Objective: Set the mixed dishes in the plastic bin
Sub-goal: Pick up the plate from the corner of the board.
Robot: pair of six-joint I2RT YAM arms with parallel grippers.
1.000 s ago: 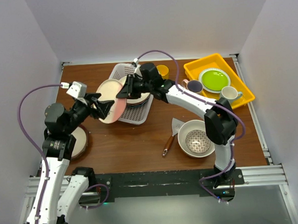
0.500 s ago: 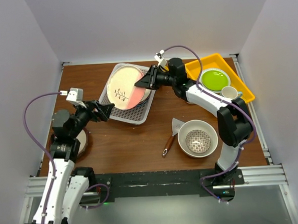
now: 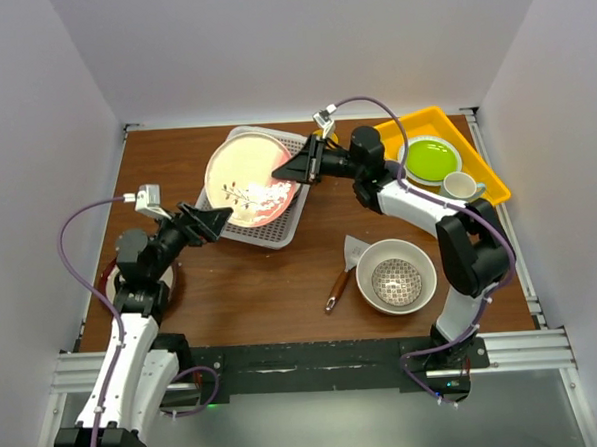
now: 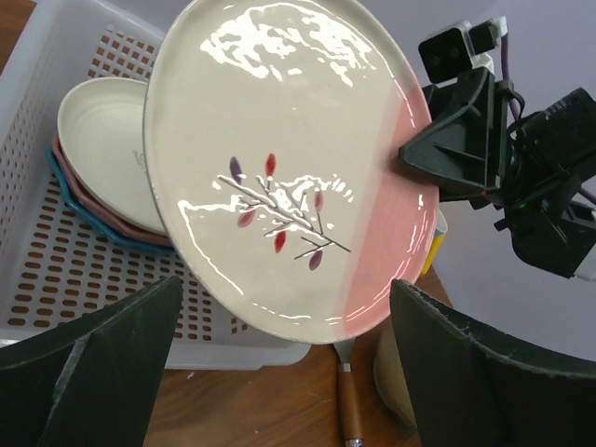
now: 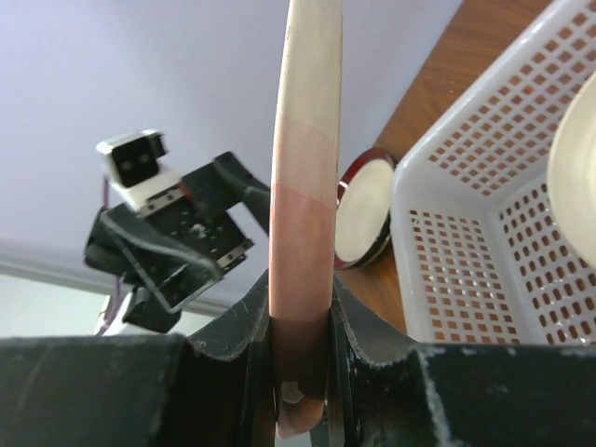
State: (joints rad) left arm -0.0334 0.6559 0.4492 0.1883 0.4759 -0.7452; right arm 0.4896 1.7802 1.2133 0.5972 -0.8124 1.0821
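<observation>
Right gripper (image 5: 303, 312) pinching rim of pink-and-cream plate (image 4: 279, 168), tilted over plastic bin (image 4: 65, 270), left gripper (image 3: 214, 219) fingers spread, plate beyond fingertips

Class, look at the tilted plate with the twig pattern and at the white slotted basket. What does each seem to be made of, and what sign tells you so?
The cream and pink plate is probably glazed ceramic: its surface is glossy with sharp light reflections. The white basket looks like moulded plastic, with a duller finish and regular rows of slots.

L gripper (image 3: 216, 220) spread wide, R gripper (image 3: 284, 170) pinching plate (image 3: 241, 181)
</observation>
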